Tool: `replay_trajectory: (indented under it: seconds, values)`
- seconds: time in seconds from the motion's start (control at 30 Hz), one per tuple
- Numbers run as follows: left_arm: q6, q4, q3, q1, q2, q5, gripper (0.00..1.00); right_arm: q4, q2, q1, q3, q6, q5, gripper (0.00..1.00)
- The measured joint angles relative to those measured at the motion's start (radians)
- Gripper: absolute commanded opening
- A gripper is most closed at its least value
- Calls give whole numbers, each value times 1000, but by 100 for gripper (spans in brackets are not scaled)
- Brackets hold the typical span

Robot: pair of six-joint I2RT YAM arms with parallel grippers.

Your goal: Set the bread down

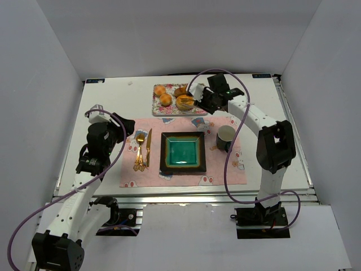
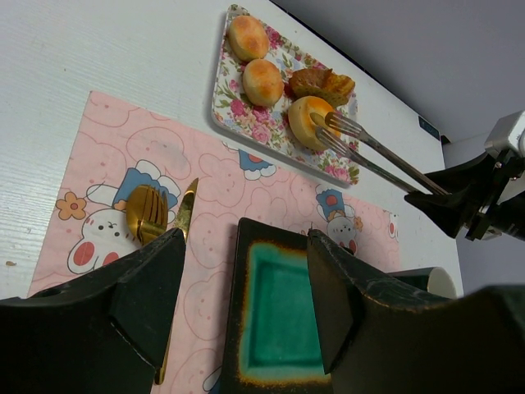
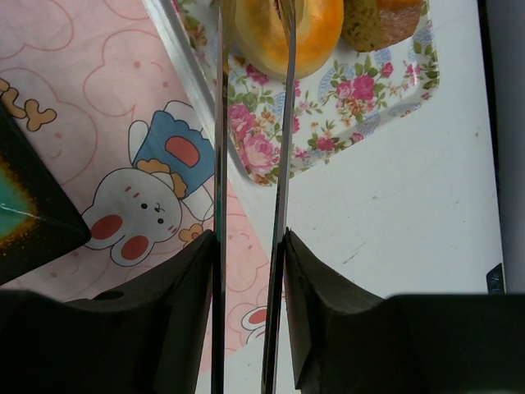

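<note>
Right pincer (image 3: pixel 250 245) clamped on tongs (image 3: pixel 220 123), whose tips straddle the bread (image 3: pixel 256 33) on the flowered tray (image 3: pixel 385 90); grasping step in hand; next, probably squeeze, lift, carry to the green plate (image 1: pixel 164 152); left pincer (image 2: pixel 246 246) apart above the bench (image 1: pixel 113 101).

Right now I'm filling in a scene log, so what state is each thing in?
bread, lying on the tray, tongs' tips at it, not lifted.
tongs, gripped in the right hand.
right hand, shut on the tongs.
left hand, open, empty.
plate, empty.
mug, upright.
</note>
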Motion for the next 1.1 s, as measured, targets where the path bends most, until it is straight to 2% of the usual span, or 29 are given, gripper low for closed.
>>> replay_trajectory:
  seconds: [0.57,1.1]
  values:
    - [-2,1,0,0,0,-1,71,60,0,16,-30,-27,39,48]
    - [-3,1,0,0,0,0,71,57,18,25,-30,-46,50,48]
